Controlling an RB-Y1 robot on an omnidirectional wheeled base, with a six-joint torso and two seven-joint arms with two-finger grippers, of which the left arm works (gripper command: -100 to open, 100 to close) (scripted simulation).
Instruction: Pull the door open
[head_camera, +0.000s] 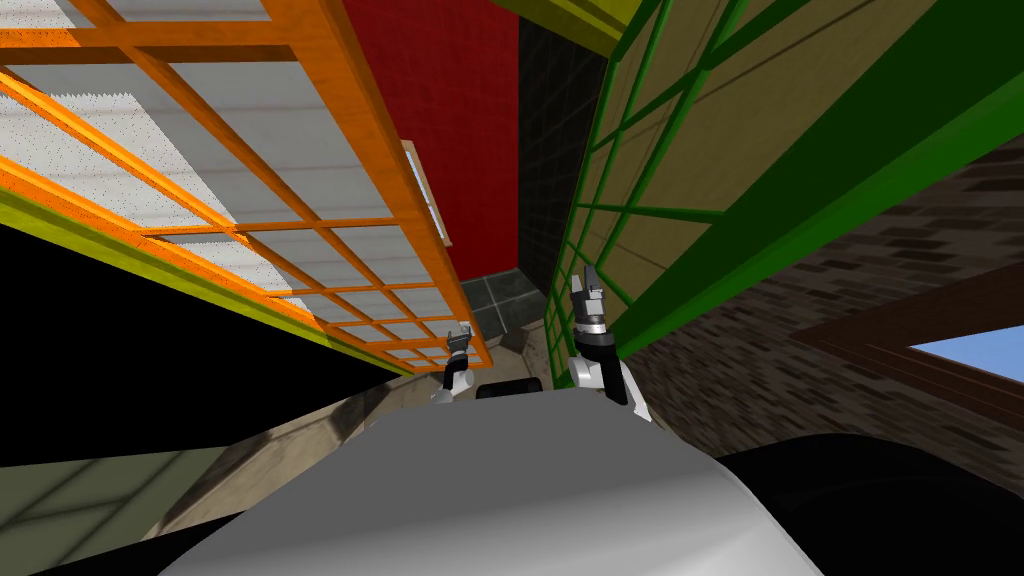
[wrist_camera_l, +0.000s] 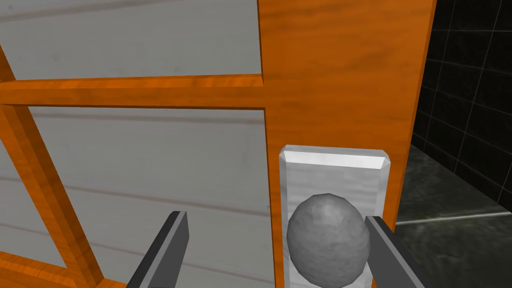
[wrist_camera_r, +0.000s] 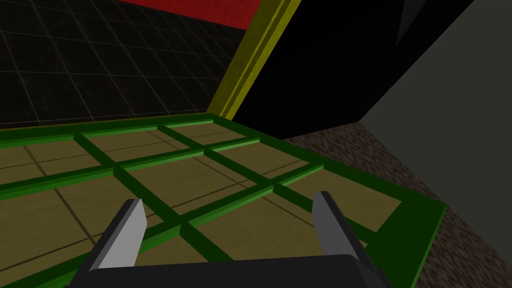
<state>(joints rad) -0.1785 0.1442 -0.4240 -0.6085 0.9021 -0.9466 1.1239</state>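
Red wall (head_camera: 450, 120) and dark tiled wall (head_camera: 555, 150) stand ahead of us. On our left is the orange door (head_camera: 350, 130). It has grey panes (head_camera: 240, 110) set in a grid of orange bars. Below it we see a black area (head_camera: 150, 350). On our right is a green frame (head_camera: 800, 205) with green bars and brownish panes (head_camera: 760, 90). Past it is a brick wall (head_camera: 800, 330) with a window (head_camera: 975, 350) that shows blue sky.

Our left gripper (head_camera: 461, 338) is low down, right by the edge of the orange door. In the left wrist view we see a round grey knob (wrist_camera_l: 327, 240) on a pale grey plate (wrist_camera_l: 334, 170). The plate sits on the wide orange side piece of the door, near the door's edge. Beyond that edge is a dark tiled floor (wrist_camera_l: 450, 240). Our left fingers (wrist_camera_l: 167, 252) are spread wide and grip nothing. The knob sits between them, far over to one side. It is just beside one finger, and we cannot tell if they touch.

Our right gripper (head_camera: 588, 283) is held up next to the green frame. Its fingers (wrist_camera_r: 125, 235) are spread apart too, with nothing between them.
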